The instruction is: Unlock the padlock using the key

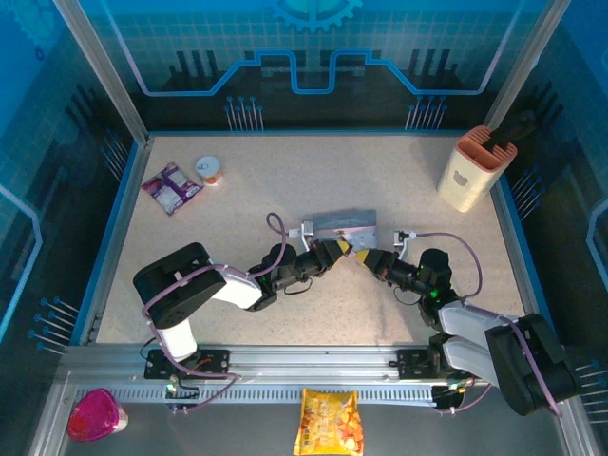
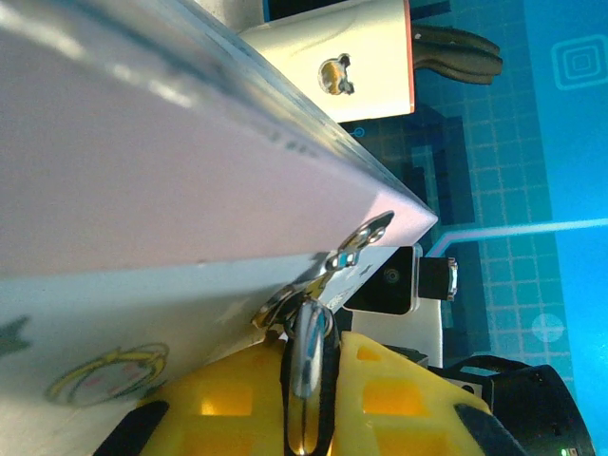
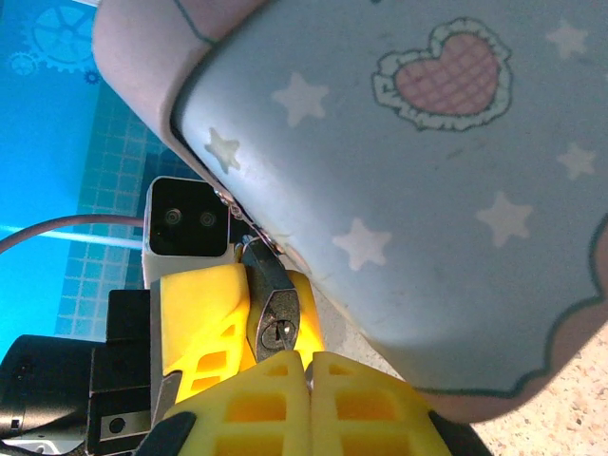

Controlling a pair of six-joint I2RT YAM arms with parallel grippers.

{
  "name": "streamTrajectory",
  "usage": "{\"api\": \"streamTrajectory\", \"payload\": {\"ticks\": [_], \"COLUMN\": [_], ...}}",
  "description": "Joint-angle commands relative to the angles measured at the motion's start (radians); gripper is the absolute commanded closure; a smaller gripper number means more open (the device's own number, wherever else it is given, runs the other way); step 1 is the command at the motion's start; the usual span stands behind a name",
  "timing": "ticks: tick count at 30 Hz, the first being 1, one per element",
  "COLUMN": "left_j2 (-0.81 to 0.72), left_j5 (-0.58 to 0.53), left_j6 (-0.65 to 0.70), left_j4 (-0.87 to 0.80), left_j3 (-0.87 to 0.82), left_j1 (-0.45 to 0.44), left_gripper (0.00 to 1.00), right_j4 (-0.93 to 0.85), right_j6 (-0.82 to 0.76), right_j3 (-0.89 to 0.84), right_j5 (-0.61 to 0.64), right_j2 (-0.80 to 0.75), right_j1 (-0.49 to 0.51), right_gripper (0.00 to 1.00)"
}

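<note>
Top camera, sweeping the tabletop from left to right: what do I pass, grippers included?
purple snack packet → small white cup → left gripper → right gripper → beige holder

The padlock (image 3: 275,321) between the matt yellow plastic fingers (image 2: 399,389) of the left claw (image 2: 306,380) is shiny silver metal; the box (image 3: 427,190) above is smooth painted tin.
</note>
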Motion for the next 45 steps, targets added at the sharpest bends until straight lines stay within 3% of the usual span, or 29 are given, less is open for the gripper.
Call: {"api": "streamTrajectory", "payload": {"ticks": [1, 13, 26, 33, 45], "left_j2": [-0.044, 0.039, 0.089, 0.055, 0.028], "left_j5": [0.458, 0.445, 0.443, 0.477, 0.498], "left_j6": [0.053, 0.010, -0.022, -0.005, 0.013], "left_j4": [0.208, 0.207, 0.207, 0.207, 0.207], "left_j3": [0.090, 0.082, 0.086, 0.078, 0.080], "left_j1": [-0.121, -0.116, -0.113, -0.115, -0.124], "left_gripper": [1.00, 1.00, 1.00, 1.00, 1.00], "right_j4": [0.151, 0.027, 0.021, -0.021, -0.116], "right_j6": [0.020, -0.046, -0.057, -0.064, -0.084], "right_j3": [0.061, 0.072, 0.041, 0.045, 0.055], "right_j5": [0.006, 0.056, 0.087, 0.056, 0.109], "right_j2": [0.016, -0.045, -0.055, -0.070, -0.108], "right_j1": [0.008, 0.057, 0.077, 0.008, -0.017], "right_gripper": [1.00, 1.00, 1.00, 1.00, 1.00]}}
